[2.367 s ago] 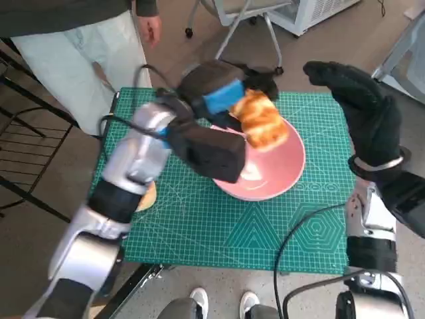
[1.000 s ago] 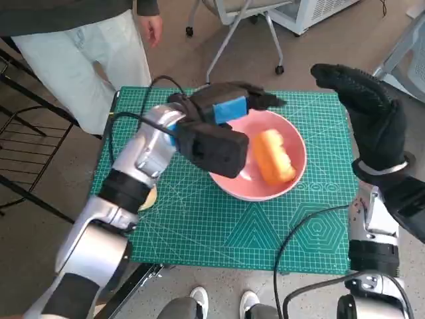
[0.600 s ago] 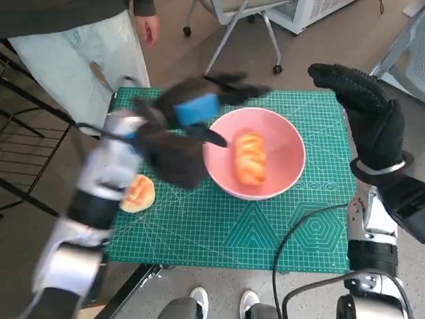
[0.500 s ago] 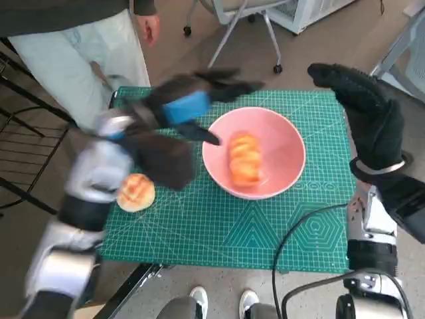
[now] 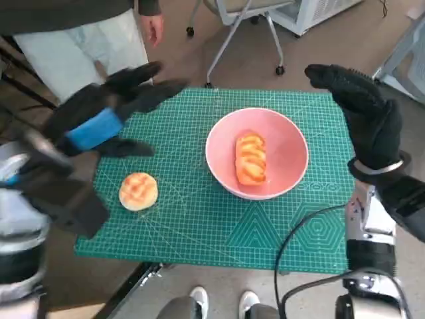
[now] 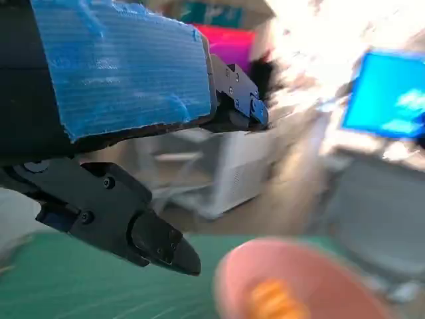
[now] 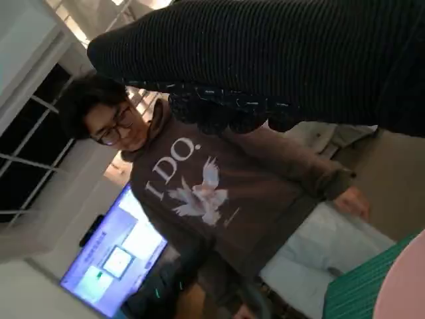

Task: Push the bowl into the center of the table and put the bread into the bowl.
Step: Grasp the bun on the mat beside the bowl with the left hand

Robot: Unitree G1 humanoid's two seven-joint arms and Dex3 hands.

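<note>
L hand (image 5: 99,113) has let go of the bread (image 5: 250,158) and pulled back, away from the bowl (image 5: 257,154) toward the table's (image 5: 199,226) L edge; 2.4 s ago it held the bread over the bowl, by 1.0 s ago the bread lay inside. L hand now: fingers spread, holding nothing, well apart from the bowl, blurred in head view. L wrist view agrees: black fingers (image 6: 143,232) apart with nothing between them, pink bowl and an orange blur of bread beyond them. Bread rests inside the bowl, roughly mid-bowl; its lie changed between 1.0 and 0.6 s ago, since then approx. same. Bowl sits about mid-table, a little toward the R hand's side. Second, round bun (image 5: 138,191) on the mat just below the L hand, not touched. R hand (image 5: 362,113) raised beside the bowl's far-R rim, fingers extended, holding nothing, not touching the bowl; unchanged across frames. Judgement: both parts of the task look done, i.e. bowl centred, bread in; only arm retreat left. Writing: R wrist view shows a person (image 7: 219,206) in a brown sweatshirt reading "I DO." above a white bird print. Screen behind has no legible text. No brand marks readable on bowl or mat.
</note>
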